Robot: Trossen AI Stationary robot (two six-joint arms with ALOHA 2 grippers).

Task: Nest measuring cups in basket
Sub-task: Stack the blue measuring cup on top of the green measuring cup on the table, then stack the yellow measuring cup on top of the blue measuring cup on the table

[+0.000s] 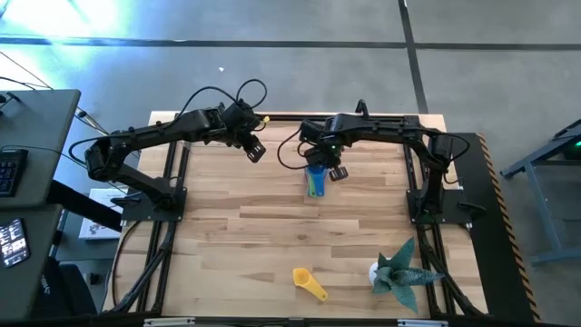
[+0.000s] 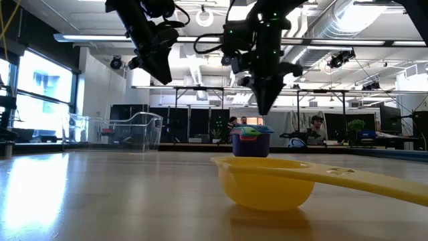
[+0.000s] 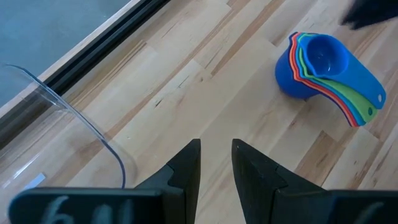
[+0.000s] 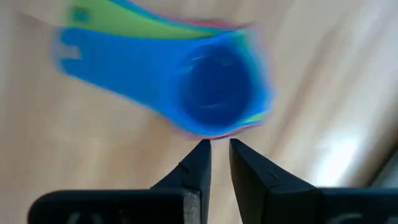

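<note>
A stack of nested measuring cups (image 1: 315, 183) stands on its base at the table's middle, toward the far edge, with a blue cup innermost (image 3: 314, 65) and the handles fanned out. A yellow cup (image 1: 307, 282) lies alone near the near edge, close to the low camera (image 2: 267, 181). The clear basket (image 2: 114, 130) stands at the far left; its rim (image 3: 68, 112) shows beside my left gripper (image 1: 257, 153), which hovers part open left of the stack. My right gripper (image 1: 338, 173) is part open and hangs just above the stack (image 2: 251, 142), tips pointing down (image 2: 265, 110), clear of it.
A teal spiky plant figure (image 1: 399, 271) stands at the near right corner. Bare wood lies between the stack and the yellow cup. Arm frames run along the left and right table edges.
</note>
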